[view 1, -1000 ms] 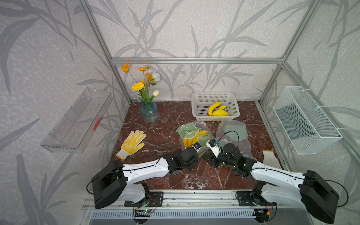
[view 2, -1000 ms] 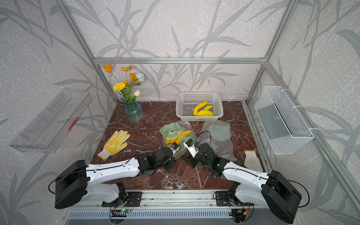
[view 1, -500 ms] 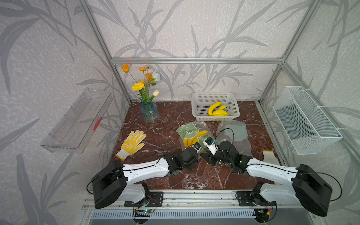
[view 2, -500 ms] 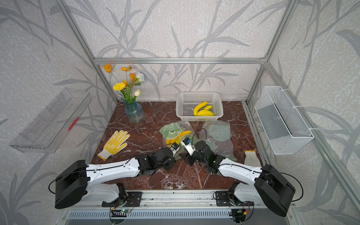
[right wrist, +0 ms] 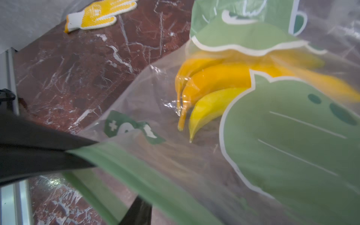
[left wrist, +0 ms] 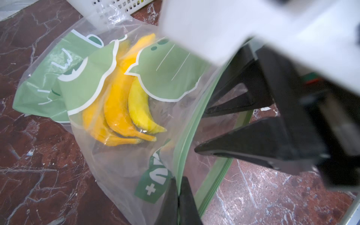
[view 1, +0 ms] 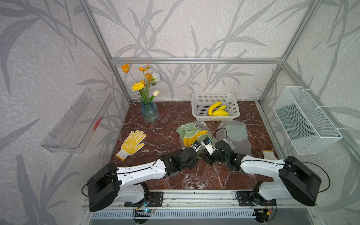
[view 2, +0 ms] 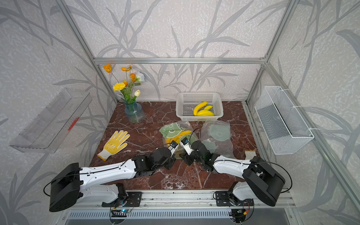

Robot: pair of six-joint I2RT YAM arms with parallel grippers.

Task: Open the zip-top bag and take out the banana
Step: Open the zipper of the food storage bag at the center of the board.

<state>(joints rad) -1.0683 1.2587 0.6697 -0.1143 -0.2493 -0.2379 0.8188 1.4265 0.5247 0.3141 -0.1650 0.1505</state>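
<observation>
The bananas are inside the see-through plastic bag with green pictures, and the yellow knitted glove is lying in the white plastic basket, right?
Not quite. The yellow knitted glove lies flat on the red-brown marble tabletop, well apart from the white plastic basket, as both top views show. The bananas are indeed inside the see-through plastic bag with green pictures.

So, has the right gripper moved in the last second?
Yes: the right gripper has edged down and to the left, toward the left gripper.
</observation>
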